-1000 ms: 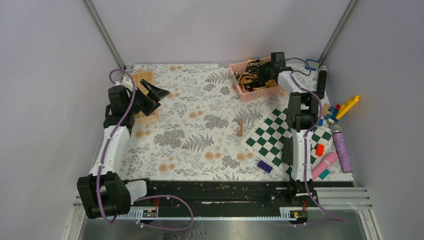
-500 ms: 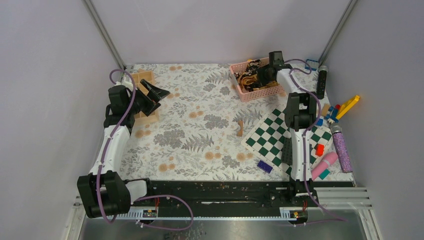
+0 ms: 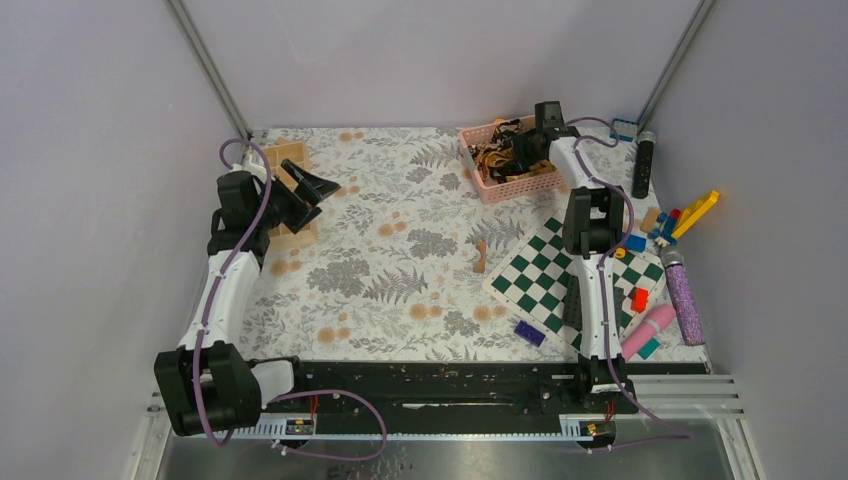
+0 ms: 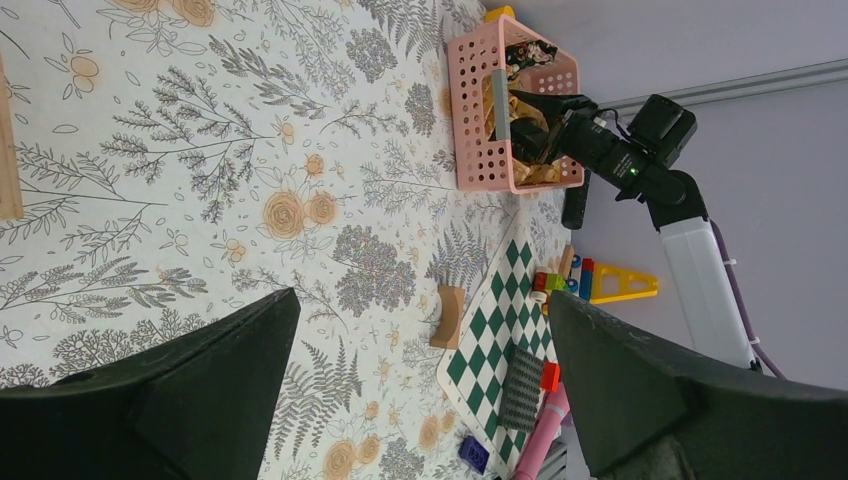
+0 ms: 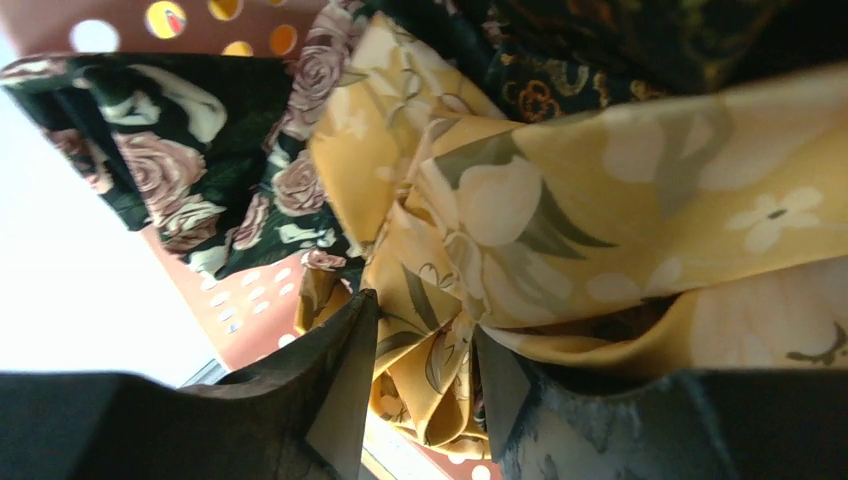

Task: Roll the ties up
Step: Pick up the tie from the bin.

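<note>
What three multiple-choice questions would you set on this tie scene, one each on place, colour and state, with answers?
1. Where do the ties lie?
A. In the pink basket at the far right
B. On the checkered board
C. Beside the wooden blocks

2. What colour is the pinched tie between the right arm's jaws?
A. Plain blue
B. Golden yellow with pale flowers
C. Red striped

3. How do the left arm's jaws stand?
A. Shut on a tie
B. Shut on a wooden block
C. Wide open, holding nothing

1 A: the top view shows them heaped in the basket.
2 B: the right wrist view shows yellow floral fabric bunched there.
3 C: the left wrist view shows nothing held between them.
</note>
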